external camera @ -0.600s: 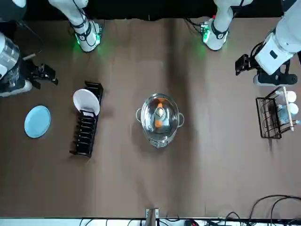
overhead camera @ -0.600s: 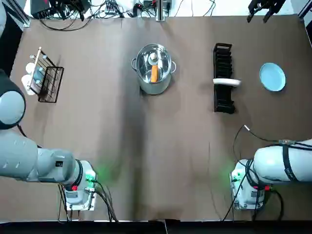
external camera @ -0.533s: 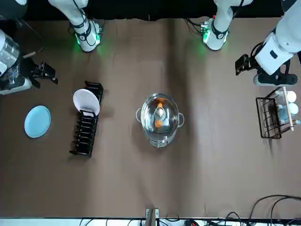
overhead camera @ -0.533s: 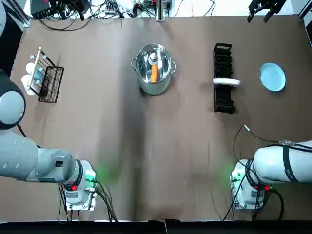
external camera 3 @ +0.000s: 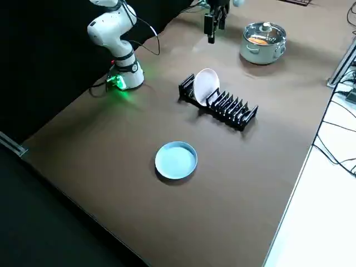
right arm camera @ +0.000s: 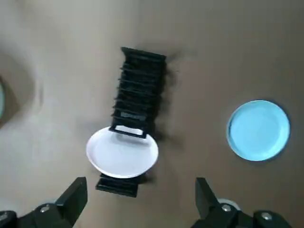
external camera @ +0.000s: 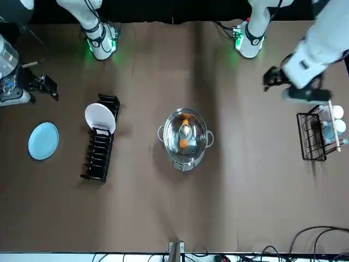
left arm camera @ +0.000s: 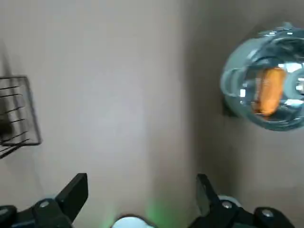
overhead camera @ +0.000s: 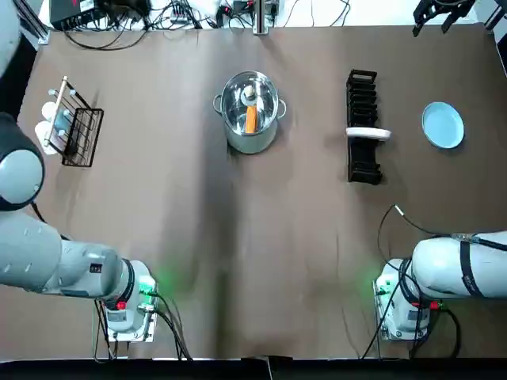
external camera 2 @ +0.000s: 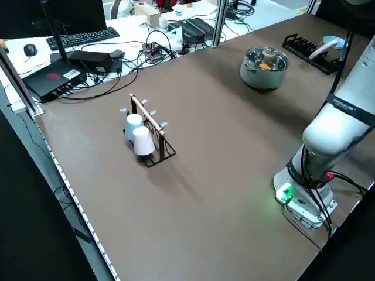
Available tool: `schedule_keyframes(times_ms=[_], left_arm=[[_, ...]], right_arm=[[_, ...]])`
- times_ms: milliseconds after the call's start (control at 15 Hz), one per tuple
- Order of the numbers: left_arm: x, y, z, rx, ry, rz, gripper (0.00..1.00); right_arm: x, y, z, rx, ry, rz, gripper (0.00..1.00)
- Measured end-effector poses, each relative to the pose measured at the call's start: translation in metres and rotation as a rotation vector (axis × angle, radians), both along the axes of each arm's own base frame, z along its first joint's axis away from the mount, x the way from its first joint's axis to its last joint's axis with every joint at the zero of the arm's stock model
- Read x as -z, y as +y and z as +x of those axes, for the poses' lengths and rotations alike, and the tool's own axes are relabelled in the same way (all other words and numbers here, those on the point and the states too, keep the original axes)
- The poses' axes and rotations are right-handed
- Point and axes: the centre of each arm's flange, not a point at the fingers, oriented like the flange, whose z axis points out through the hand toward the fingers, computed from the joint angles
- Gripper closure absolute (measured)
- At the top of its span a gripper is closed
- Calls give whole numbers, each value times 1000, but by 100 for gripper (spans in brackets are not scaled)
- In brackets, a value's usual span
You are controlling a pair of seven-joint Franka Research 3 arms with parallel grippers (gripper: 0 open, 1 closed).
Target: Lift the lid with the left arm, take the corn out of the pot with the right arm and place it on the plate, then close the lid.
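Pot (overhead camera: 249,141): mid-worktop (overhead camera: 238,261), lid (overhead camera: 249,93) on, corn (overhead camera: 250,120) inside.
Dish rack (overhead camera: 364,162): right of pot.
Plate (overhead camera: 442,125): right of dish rack.
Cup rack (overhead camera: 79,138): far left.

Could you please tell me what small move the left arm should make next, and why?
Probably swing the left gripper over the knob of the lid. The lid sits on the pot with the corn under it, and the left gripper hangs open well off to the pot's side. The right gripper hangs open near the far edge, beyond the plate.
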Motion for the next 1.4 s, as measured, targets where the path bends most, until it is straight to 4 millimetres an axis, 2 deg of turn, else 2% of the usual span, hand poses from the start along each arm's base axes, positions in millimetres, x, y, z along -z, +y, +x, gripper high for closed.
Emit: schedule_keyframes(times_ms=[133, 267, 400, 600, 667, 800, 933, 1067, 1400], left_arm=[[35, -61, 4, -2, 23, -26, 0], [82, -126, 10, -1, 31, -43, 0], [128, -181, 12, 14, 17, -66, 0], [183, -243, 11, -27, -21, -107, 0], [209, -278, 4, -58, -52, -140, 0], [234, -305, -6, -56, -59, -152, 0], [255, -320, -15, -36, -49, -143, 0], [263, -323, -16, -20, -55, -126, 0], [265, -320, -5, -23, -157, -86, 0]], right_arm=[[1, -14, 0, 14, 4, -6, 0], [1, -25, -1, 10, 6, -7, 0], [4, -23, 1, -4, 9, -6, 0], [8, -16, 6, -17, 2, -7, 0], [7, -17, 8, -18, -9, -7, 0], [8, -16, 9, -19, -10, -7, 0], [12, -15, 10, -22, -3, -6, 0], [17, -13, 13, -27, 6, -5, 0], [28, -9, 17, -35, 25, -2, 0]])
